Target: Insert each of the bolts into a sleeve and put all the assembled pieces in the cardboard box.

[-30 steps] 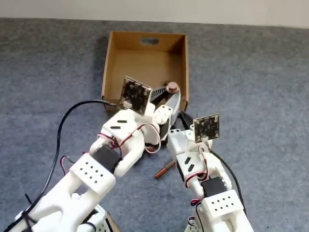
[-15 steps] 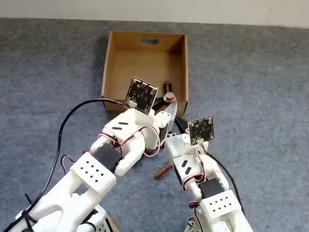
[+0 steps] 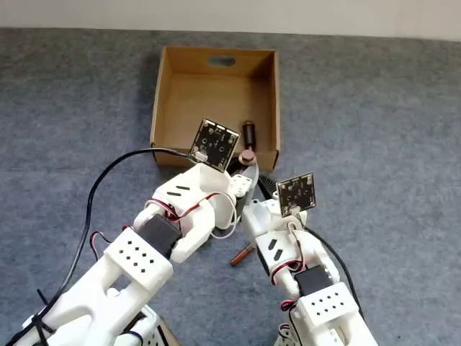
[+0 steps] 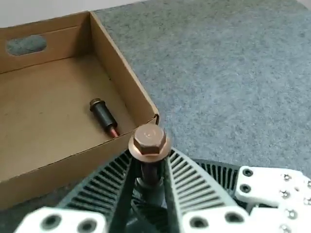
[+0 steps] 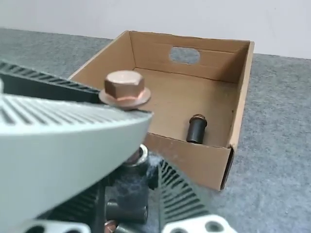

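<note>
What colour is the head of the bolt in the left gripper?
The bolt head is copper, clearest in the left wrist view.

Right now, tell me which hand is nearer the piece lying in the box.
Left. The left hand, holding a bolt, is at the box front wall, just short of the piece; the right hand, gripping a sleeve, sits farther back.

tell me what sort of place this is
Probably a robotics lab or hobby workbench rather than a factory: a white left arm and right arm on a grey carpeted table, a cardboard box holding one assembled piece, and the left claw gripping a copper bolt.
</note>
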`<control>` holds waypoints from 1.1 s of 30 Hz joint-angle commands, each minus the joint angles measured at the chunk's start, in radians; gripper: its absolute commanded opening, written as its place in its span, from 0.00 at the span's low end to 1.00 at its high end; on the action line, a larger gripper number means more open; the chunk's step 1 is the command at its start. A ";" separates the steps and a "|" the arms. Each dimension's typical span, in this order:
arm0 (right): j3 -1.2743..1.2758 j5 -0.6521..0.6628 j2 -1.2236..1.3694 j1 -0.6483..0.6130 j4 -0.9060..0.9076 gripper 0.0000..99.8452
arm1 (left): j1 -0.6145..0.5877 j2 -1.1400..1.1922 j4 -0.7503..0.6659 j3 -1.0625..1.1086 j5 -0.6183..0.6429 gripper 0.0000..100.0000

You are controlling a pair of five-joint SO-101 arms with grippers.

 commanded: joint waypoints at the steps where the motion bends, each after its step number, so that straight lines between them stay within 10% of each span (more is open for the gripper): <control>1: -0.010 -0.006 -0.012 0.016 -0.025 0.01 | -0.001 -0.028 0.009 -0.031 0.005 0.01; 23: -0.010 -0.006 -0.012 0.016 -0.025 0.01 | -0.002 -0.036 0.011 0.013 0.006 0.14; 33: -0.010 -0.006 -0.012 0.016 -0.025 0.01 | -0.004 -0.039 0.365 -0.173 0.006 0.11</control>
